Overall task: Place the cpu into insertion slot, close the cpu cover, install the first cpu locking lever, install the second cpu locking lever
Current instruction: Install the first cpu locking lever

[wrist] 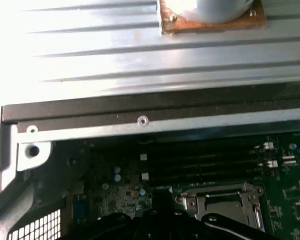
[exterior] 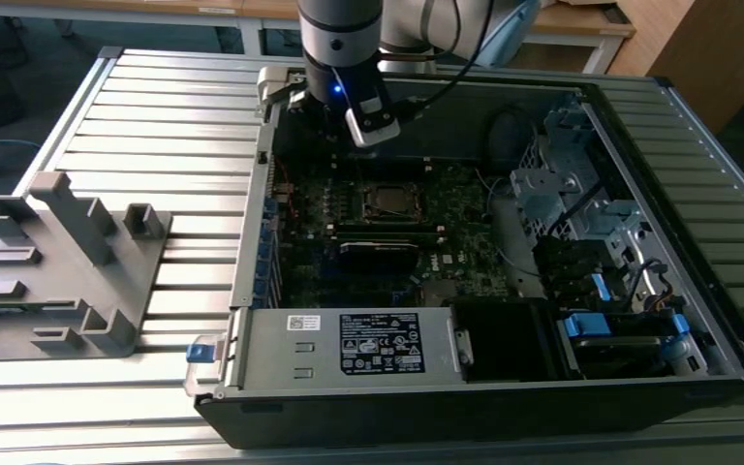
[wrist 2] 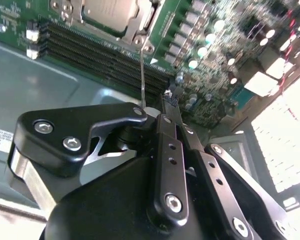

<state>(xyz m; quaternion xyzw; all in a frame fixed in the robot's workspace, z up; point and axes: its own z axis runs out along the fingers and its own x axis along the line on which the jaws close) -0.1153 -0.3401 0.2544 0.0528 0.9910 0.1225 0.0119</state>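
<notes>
Over the case (exterior: 346,407), arm (exterior: 341,39) points straight down, end effector (wrist 2: 151,116) closed on the lever (wrist 2: 142,75) by the cpu (wrist 2: 107,12).

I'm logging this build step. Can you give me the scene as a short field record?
cpu: seated, silver top showing
cpu cover: down around the cpu
gripper: inside the open computer case, near the cpu
locking lever: thin rod reaching from the cover's corner to the gripper
grey fixture: outside the case, exterior view's left
</notes>
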